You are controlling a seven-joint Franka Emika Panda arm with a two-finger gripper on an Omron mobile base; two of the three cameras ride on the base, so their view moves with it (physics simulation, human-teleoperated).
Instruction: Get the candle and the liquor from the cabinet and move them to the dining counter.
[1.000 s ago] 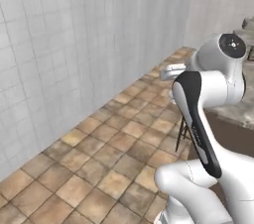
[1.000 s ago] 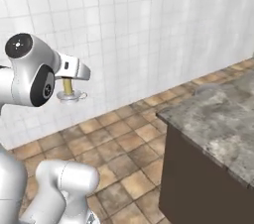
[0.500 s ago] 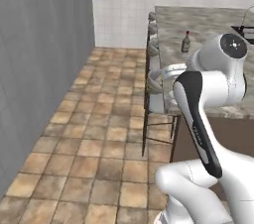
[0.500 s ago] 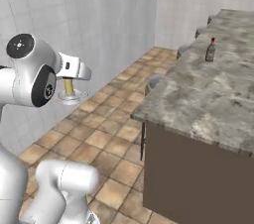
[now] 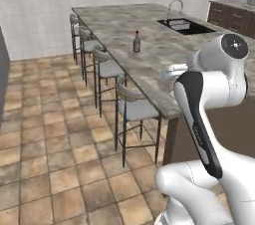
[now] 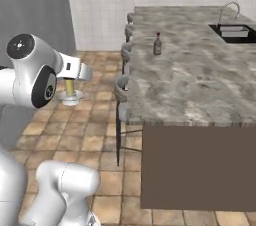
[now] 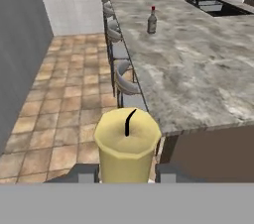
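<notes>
Hand (image 7: 126, 174) clamped on candle (image 7: 127, 144) (upright, above floor beside bench (image 6: 200, 90)). Liquor (image 6: 157, 44) stands on bench near stools (image 5: 134, 107).

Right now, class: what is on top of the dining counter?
The liquor stands upright on the dining counter, with a sink and tap set in farther along. The robot arm covers part of the top from the right.

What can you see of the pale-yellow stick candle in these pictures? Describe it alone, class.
The pale-yellow stick candle looks waxy, with a faceted top and a short black wick. It stands upright in a shallow white saucer-like holder, its stem between the two dark fingers of the gripper, which is shut on it. It hangs in the air over the tiled floor, short of the marble dining counter.
</notes>
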